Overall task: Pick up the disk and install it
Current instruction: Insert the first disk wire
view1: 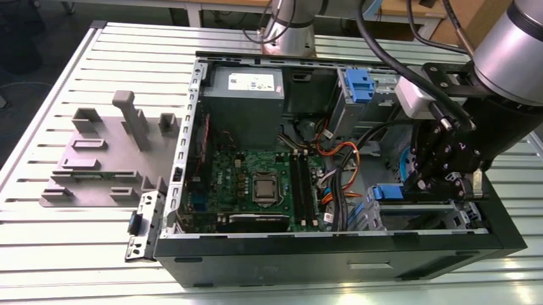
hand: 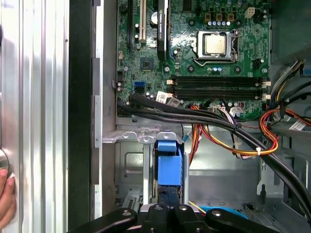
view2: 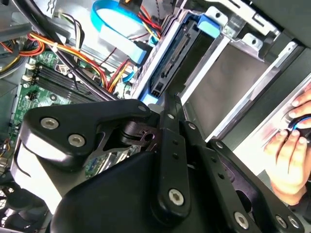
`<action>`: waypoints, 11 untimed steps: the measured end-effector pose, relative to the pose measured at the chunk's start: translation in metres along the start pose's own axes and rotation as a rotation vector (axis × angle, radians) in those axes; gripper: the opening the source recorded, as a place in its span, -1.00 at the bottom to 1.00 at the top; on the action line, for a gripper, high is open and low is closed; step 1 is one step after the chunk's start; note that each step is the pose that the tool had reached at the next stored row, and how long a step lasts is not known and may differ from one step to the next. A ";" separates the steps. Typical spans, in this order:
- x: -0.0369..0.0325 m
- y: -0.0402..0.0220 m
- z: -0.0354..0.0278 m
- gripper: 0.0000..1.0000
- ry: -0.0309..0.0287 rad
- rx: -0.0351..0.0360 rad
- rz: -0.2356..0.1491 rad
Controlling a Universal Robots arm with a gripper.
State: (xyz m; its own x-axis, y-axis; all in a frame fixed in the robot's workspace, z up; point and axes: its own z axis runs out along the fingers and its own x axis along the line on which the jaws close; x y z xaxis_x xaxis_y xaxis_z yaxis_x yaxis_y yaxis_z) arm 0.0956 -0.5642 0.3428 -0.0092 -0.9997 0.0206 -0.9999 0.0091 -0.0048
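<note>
The gripper is found closed at the disk. The disk stands on edge, with its blue carrier frame, inside the metal drive cage at the lower right of the exterior view. Bare cage metal is seen on both flat sides of the disk in the first wrist view.

A bundle of black and orange cables is routed just beside the cage, between it and the motherboard. The cage is bounded below by the black case wall.

A person's hand is noted at the case's outer side, apart from the gripper.

Open slatted table is recorded at lower left, and a grey fixture at centre left.
</note>
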 end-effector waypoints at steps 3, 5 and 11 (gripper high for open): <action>0.0001 -0.0003 -0.0001 -0.79 0.0005 0.0000 0.000; 0.0002 -0.0004 -0.0011 -0.79 0.0006 0.0000 0.000; 0.0001 -0.0005 -0.0112 -0.79 0.0003 0.0000 0.000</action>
State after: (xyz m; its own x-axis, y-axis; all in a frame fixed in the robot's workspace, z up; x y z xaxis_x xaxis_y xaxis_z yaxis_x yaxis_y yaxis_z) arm 0.0960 -0.5641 0.3541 -0.0093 -0.9997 0.0209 -0.9999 0.0092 -0.0048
